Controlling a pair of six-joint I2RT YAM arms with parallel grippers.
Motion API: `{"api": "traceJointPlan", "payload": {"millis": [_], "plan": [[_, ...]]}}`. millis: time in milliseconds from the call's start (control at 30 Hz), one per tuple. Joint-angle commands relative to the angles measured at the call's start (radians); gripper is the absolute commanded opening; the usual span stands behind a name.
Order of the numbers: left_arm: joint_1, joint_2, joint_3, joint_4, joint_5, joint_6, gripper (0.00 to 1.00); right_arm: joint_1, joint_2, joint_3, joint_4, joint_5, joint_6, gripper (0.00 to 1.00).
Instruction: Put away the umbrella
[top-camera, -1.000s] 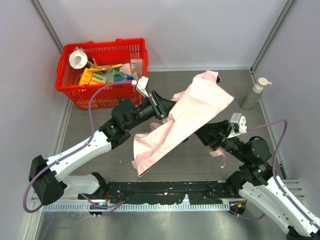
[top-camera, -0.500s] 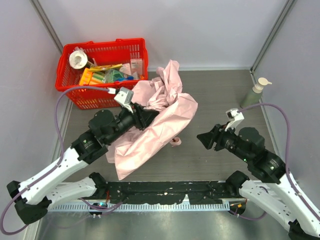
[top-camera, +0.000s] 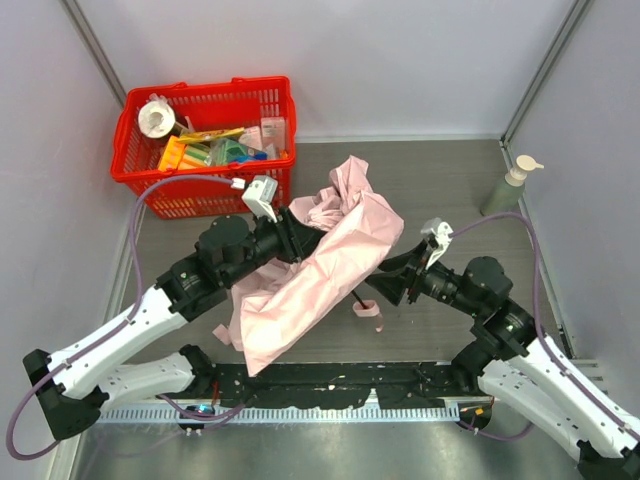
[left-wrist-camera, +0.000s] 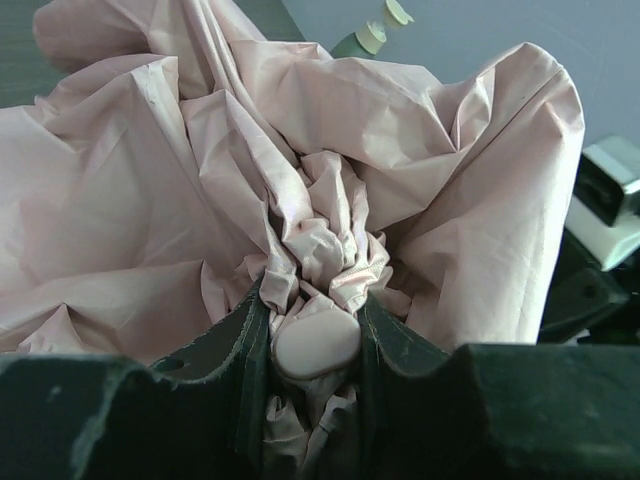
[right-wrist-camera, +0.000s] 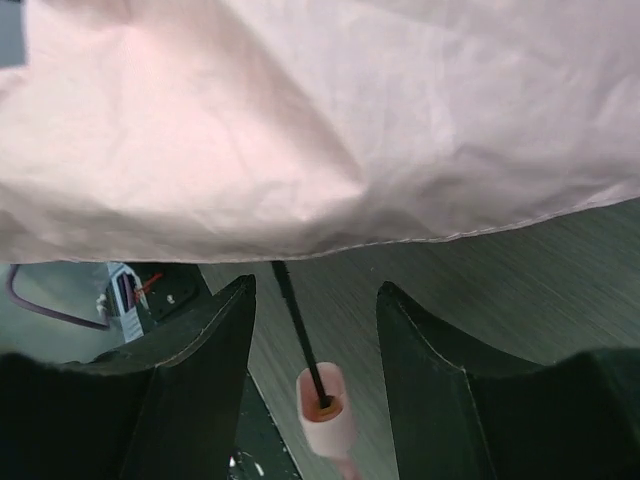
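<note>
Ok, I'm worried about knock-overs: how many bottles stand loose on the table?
1: the pump bottle stands upright at the far right. The umbrella fabric could hide another.

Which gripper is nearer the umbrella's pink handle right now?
Right. The right gripper is open, with the handle beyond its fingertips. The left gripper is clamped on the bunched fabric at the opposite end of the umbrella, away from the handle.

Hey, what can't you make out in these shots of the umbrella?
Top view: where the left gripper pinches, buried in umbrella fabric.
All views: ribs and the upper shaft, under that fabric.
Top view: basket contents, too small to name.
</note>
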Motion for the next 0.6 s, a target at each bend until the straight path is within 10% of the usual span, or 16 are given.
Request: {"api": "traceJointPlan", "payload": {"millis": [0, 433, 567], "plan": [[0.0, -0.011, 0.048, 0.074, 0.031, -0.09, 0.0, 0.014, 0.072, -0.039, 0.276, -0.04, -0.069, 0.57], [0.0, 0.055, 0.131, 0.089, 0.06, -0.061, 0.0, 0.206, 0.241, -0.147, 0.496, 0.098, -0.047, 0.48], [-0.001, 0.069, 0.142, 0.106, 0.104, -0.081, 0.0, 0.218, 0.272, -0.165, 0.539, 0.189, -0.075, 0.29]]}}
